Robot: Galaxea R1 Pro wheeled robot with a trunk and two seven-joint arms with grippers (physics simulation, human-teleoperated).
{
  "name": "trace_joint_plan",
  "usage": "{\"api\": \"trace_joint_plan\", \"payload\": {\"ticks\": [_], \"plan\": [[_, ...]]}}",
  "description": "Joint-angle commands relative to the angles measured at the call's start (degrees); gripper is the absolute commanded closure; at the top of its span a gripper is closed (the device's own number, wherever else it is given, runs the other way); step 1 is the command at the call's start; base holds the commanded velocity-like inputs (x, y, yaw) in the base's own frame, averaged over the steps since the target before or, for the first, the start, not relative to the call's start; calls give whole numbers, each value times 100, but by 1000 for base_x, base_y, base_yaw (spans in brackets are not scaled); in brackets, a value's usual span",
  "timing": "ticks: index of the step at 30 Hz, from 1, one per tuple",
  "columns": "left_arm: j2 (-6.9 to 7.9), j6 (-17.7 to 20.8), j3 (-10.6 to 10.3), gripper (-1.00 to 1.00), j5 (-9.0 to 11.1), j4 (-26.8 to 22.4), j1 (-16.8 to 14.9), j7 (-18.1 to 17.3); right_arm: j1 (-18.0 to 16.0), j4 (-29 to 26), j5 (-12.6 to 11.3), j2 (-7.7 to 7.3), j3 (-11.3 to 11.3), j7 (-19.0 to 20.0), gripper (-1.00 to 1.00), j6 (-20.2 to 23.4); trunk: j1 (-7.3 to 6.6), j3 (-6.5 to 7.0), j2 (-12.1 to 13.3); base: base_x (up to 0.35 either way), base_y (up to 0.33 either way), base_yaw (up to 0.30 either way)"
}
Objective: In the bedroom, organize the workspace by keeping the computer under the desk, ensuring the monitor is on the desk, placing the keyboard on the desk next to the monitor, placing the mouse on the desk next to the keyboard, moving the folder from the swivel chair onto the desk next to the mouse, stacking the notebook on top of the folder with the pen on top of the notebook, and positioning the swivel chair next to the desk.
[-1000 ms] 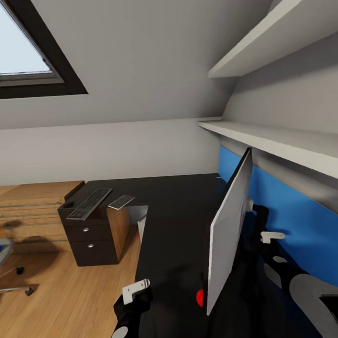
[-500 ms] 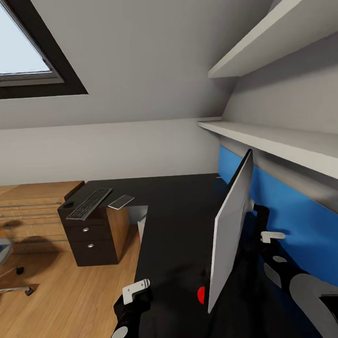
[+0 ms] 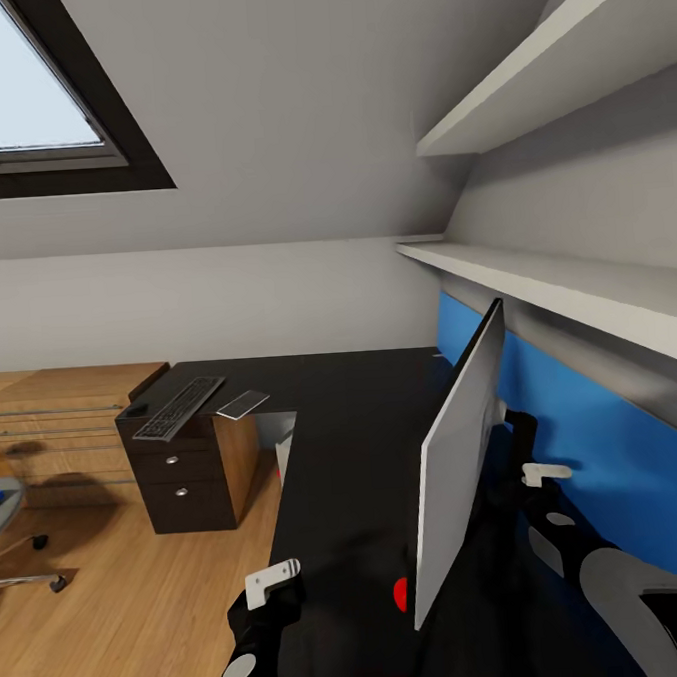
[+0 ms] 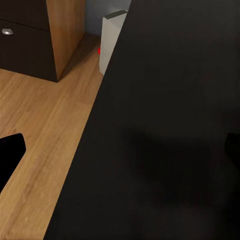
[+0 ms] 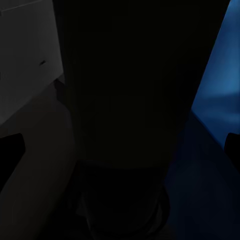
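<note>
The monitor (image 3: pixel 457 471) stands edge-on on the black desk (image 3: pixel 345 448), white back toward me. Its dark stand (image 5: pixel 120 125) and white back (image 5: pixel 25 55) fill the space in front of my right gripper (image 5: pixel 120 155), which is open, its fingertips wide apart at either side. My left gripper (image 4: pixel 120 155) is open over the desk's front edge (image 4: pixel 95 130). The keyboard (image 3: pixel 179 408), a small dark mouse (image 3: pixel 138 410) and the grey notebook (image 3: pixel 243 403) lie on the desk's far wing. The grey computer (image 4: pixel 112 40) stands under the desk. The swivel chair (image 3: pixel 4 519) sits at far left.
A blue wall panel (image 3: pixel 585 434) runs behind the monitor under white shelves (image 3: pixel 556 285). The dark drawer unit (image 3: pixel 182 478) holds up the desk's far wing, with a wooden cabinet (image 3: pixel 63 415) beyond. A red spot (image 3: pixel 399 595) shows by the monitor's lower edge. Wood floor (image 3: pixel 124 592) lies left.
The monitor rocked very slightly to the right and came back. Both arms and everything else stayed put.
</note>
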Motion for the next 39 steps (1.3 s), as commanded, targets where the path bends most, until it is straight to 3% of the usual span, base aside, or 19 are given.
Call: {"api": "trace_joint_plan", "payload": {"ticks": [1, 27, 39], "plan": [[3, 21, -11, -100, 35, -8, -4, 40, -5, 6, -56, 0, 0, 17, -100, -26, 0, -7, -5, 0, 0, 0], [4, 21, -9, -100, 36, -6, -4, 34, -5, 6, -40, 7, 18, 31, -100, -52, 0, -7, -5, -1, 0, 0], [1, 21, -8, -100, 44, -6, -4, 39, -5, 6, -41, 1, 18, 31, -100, -56, 0, -7, -5, -183, 0, 0]]}}
